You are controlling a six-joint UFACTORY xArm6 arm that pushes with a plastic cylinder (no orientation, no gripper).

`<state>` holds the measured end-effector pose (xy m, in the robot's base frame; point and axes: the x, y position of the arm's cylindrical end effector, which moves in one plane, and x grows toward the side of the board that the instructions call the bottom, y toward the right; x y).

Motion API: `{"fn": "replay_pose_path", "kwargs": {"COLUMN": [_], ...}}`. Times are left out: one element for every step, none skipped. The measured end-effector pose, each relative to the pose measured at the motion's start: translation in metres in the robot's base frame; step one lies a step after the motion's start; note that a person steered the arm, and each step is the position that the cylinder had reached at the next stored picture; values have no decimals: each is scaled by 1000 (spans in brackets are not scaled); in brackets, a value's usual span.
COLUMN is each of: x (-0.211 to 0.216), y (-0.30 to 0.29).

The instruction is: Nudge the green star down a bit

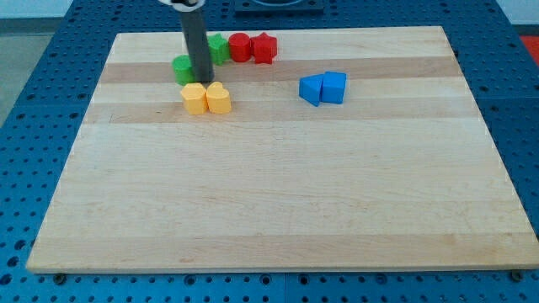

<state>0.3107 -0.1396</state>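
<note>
The arm is showing only as a straight dark rod [195, 42], entering from the view's top edge and standing almost upright over the upper left part of the wooden board [278, 202]. There are no fingers to be wide or narrow: the rod is ending in my tip [202, 82], which is resting at board height and holding nothing.

My tip is sitting in a tight cluster of blocks. Just to its left, a green block [182, 69] is touching or nearly touching the rod; its shape is partly hidden and cannot be told for sure. Just to the upper right of the rod, a second green block [219, 48] is peeking out from behind it, with an angular outline that is suggesting the green star, though the rod is covering its left side. That block is lying near the board's top edge, touching a red round block [240, 47], which is in turn touching a red star-like block [264, 48] on the view's right.

Directly below my tip, two yellow blocks [206, 98] are sitting side by side, touching each other. Well apart to the view's right, two blue blocks [322, 88] are pressing together. A blue perforated table [50, 101] is surrounding the board.
</note>
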Motion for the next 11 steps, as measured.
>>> {"fn": "replay_pose_path", "kwargs": {"x": [0, 8, 22, 22, 22, 8, -26, -57, -72, -85, -102], "y": [-23, -24, -36, -75, -126, -149, -145, -122, -81, -43, -17]}}
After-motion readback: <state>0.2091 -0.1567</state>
